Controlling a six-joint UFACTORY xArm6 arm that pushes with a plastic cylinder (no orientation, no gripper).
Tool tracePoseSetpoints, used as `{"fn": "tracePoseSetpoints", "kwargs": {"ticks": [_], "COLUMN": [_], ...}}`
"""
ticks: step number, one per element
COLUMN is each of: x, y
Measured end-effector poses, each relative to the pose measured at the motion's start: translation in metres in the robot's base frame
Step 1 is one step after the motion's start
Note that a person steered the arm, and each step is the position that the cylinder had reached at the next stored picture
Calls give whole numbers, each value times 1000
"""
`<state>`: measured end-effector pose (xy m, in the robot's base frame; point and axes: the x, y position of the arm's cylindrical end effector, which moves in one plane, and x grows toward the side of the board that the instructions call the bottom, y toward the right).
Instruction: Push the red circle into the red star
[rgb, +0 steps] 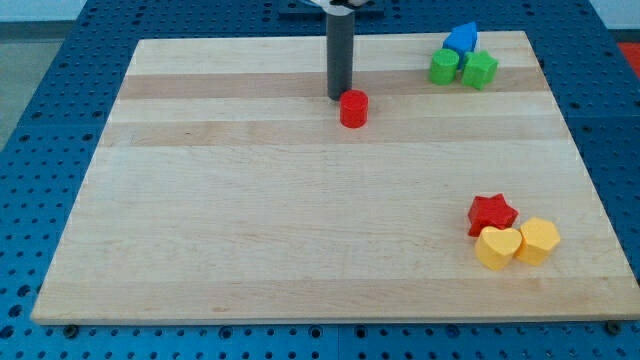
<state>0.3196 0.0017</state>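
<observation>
The red circle, a short red cylinder, stands on the wooden board near the view's top centre. My tip is at the end of the dark upright rod, just to the upper left of the red circle and close to it or touching it. The red star lies far off at the view's lower right.
A yellow heart and a yellow hexagon lie tight against the red star's lower side. At the view's top right sit a blue block, a green cylinder-like block and a green star-like block.
</observation>
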Motion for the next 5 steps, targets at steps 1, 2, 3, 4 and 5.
{"fn": "tracePoseSetpoints", "kwargs": {"ticks": [1, 2, 3, 4, 5], "x": [6, 17, 18, 18, 18], "y": [-5, -1, 5, 15, 29]}}
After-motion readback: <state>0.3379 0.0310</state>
